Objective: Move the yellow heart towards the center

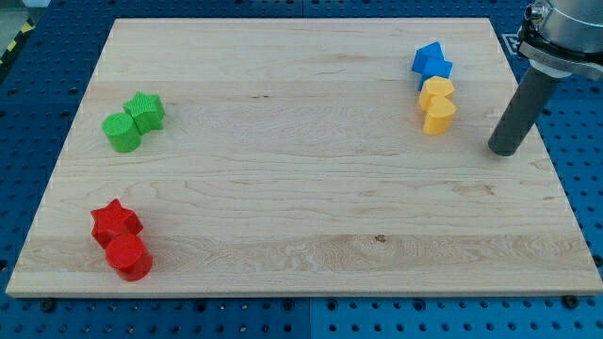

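Observation:
The yellow heart (pixel 438 115) lies near the view's top right of the wooden board (pixel 301 188). It touches a second yellow block (pixel 436 90) just above it. Blue blocks (pixel 431 62), one of them a triangle, sit above those and touch them. My tip (pixel 503 150) is on the board to the right of the yellow heart, a little lower, with a gap between them.
A green star (pixel 147 110) and a green round block (pixel 122 133) sit together at the view's left. A red star (pixel 114 222) and a red round block (pixel 129 257) sit at the bottom left. The board's right edge is close to my tip.

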### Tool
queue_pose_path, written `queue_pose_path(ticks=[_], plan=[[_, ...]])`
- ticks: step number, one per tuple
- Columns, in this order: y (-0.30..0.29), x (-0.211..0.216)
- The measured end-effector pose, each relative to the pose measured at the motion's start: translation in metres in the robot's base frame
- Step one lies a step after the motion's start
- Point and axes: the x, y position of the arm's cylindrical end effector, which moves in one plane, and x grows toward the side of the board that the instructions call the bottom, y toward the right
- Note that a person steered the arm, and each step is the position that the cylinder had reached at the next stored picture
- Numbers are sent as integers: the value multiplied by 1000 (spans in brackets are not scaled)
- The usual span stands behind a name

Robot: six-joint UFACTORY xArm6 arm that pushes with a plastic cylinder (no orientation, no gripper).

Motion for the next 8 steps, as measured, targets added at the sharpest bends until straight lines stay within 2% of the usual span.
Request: queue_pose_path(ticks=[3, 4, 5, 6, 8], plan=[[4, -1], [4, -11], [4, -41], [-21, -59], [-55, -60]])
